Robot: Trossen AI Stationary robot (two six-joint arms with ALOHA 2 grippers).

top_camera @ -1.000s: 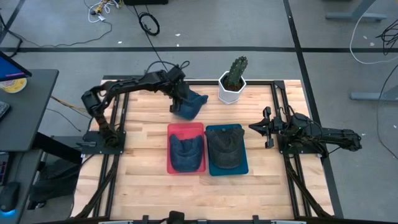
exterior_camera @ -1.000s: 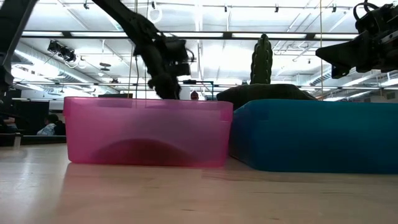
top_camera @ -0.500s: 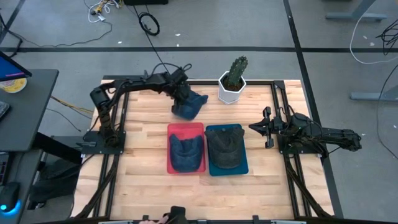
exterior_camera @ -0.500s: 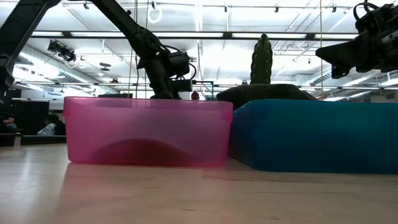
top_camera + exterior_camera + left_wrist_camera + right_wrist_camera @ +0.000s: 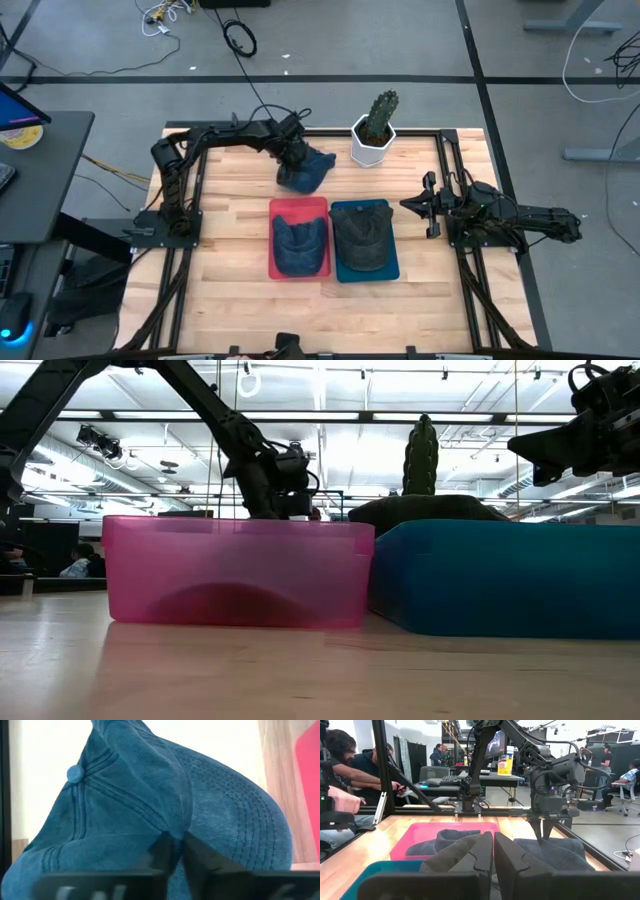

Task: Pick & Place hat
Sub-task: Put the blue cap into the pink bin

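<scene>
In the high view, the left gripper sits just above the centre of the frame, pressed onto a blue denim hat that lies on the wooden table above the pink bin. In the left wrist view its fingers are pinched together on a fold of the hat's cloth. A second blue hat lies in the pink bin, and a dark hat lies in the blue bin beside it. A potted cactus stands right of the gripped hat. The right gripper waits at the middle right, fingers closed together on nothing.
</scene>
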